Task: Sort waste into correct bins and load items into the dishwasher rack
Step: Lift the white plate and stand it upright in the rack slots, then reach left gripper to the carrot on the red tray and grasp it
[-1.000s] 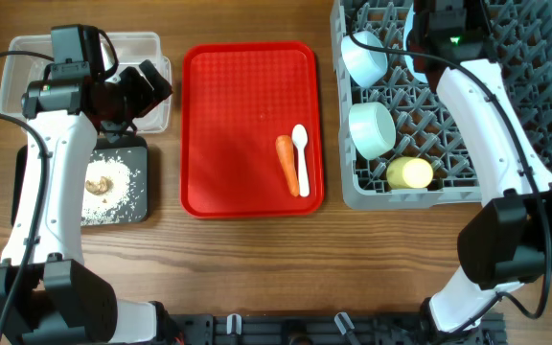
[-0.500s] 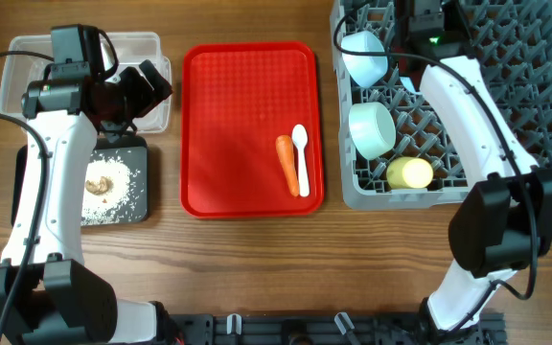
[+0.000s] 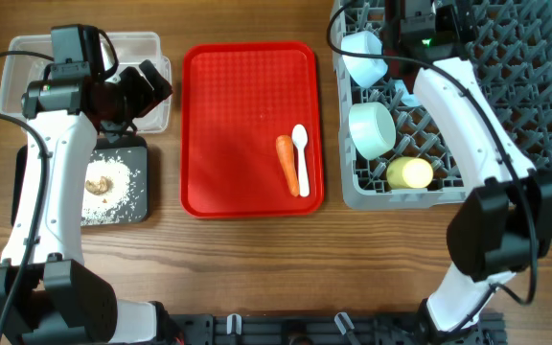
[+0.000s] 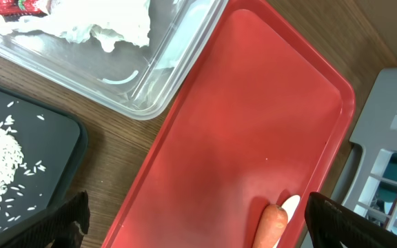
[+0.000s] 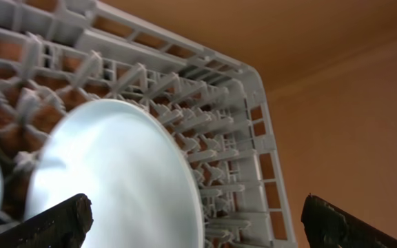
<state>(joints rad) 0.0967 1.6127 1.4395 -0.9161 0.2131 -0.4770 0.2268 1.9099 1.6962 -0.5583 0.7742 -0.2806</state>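
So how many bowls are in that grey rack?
2: one bowl in the rack's far-left corner, a second bowl just nearer, beside the yellow cup. The arm could hide more.

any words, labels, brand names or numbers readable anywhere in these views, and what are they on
No text can be read in any view.
Snack wrapper in the clear tub: red-and-white print shows at the frame edge, too cropped and blurred to read.
Red tray, black tray, dishwasher rack: no markings visible.
Right arm: a green light, no characters.
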